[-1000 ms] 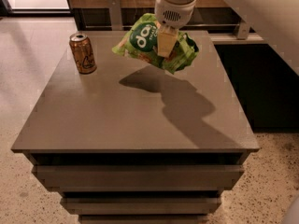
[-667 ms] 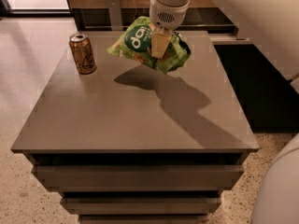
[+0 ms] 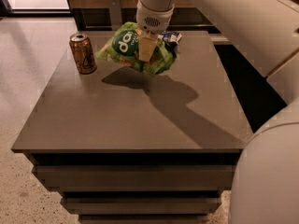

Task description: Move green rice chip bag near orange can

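Note:
The green rice chip bag is a crinkly lime-green pouch with a dark green round logo. It hangs above the grey table, casting a shadow below it. My gripper comes down from the top of the camera view and is shut on the bag's middle. The orange can stands upright near the table's far left edge, a short way left of the bag, apart from it.
A small dark blue and white bag lies on the table just behind and right of the gripper. My white arm fills the upper right. A drawer front sits under the tabletop. The light floor lies to the left.
The gripper has carried the green bag to the left, closer to the orange can. The can has not moved.

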`<state>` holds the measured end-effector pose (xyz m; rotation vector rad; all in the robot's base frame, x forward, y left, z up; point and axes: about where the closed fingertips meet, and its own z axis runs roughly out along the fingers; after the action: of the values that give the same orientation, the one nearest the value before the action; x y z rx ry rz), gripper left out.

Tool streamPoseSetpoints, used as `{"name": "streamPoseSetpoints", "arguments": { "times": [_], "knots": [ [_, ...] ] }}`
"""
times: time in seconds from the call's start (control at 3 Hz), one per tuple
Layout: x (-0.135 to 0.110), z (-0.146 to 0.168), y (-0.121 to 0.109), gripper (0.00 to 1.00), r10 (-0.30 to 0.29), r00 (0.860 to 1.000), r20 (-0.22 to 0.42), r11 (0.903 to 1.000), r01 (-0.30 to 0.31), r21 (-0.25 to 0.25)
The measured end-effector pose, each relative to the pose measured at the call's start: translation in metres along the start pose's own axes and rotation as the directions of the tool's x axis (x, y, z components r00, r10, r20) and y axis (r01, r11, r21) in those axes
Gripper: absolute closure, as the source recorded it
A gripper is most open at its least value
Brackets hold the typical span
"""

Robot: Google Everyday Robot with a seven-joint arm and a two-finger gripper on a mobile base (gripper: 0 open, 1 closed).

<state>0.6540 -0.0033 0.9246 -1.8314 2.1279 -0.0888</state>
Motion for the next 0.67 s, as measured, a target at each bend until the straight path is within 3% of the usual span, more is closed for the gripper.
{"name": "streamPoseSetpoints", "arguments": {
  "times": [0.67],
  "knots": [
    [-0.0143, 0.0171, -0.0117, 1.00, 0.021, 0.999, 0.034, 0.9996, -0.021, -0.021]
  ]
}}
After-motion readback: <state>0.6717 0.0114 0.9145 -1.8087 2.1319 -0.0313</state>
